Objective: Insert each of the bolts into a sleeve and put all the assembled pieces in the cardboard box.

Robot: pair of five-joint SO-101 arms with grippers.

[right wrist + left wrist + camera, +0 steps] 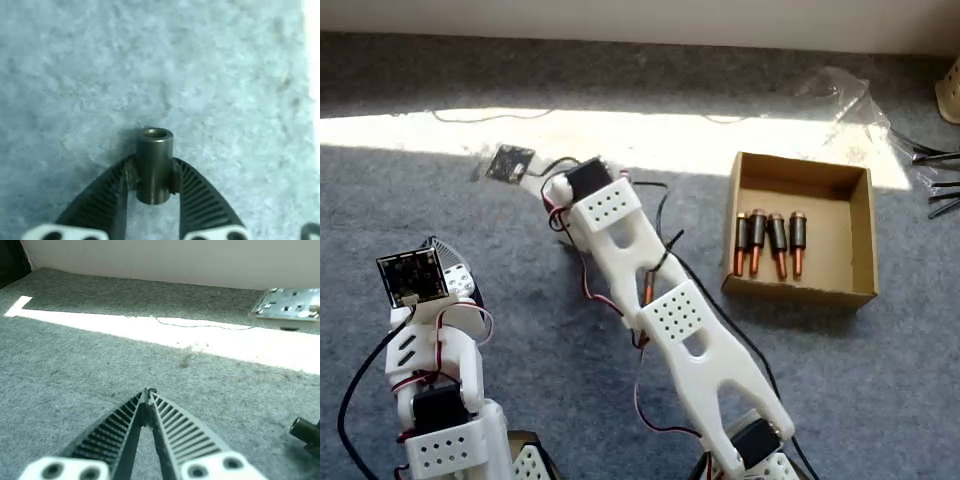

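Sleeve (pixel 155 150) in right tool (pixel 153 172)

Arms: two, a left arm (pixel 435 400) and a right arm (pixel 670 310). Grippers: two, the left gripper (pixel 148 392) with nothing in it, the right gripper (pixel 152 169) clamped on a sleeve. Box (pixel 800 288): one. Assembled pieces (pixel 777 235): four, side by side in the box. Loose sleeve (pixel 155 145): one. Copper rod (pixel 648 285) beside the right arm: one, possibly a bolt.
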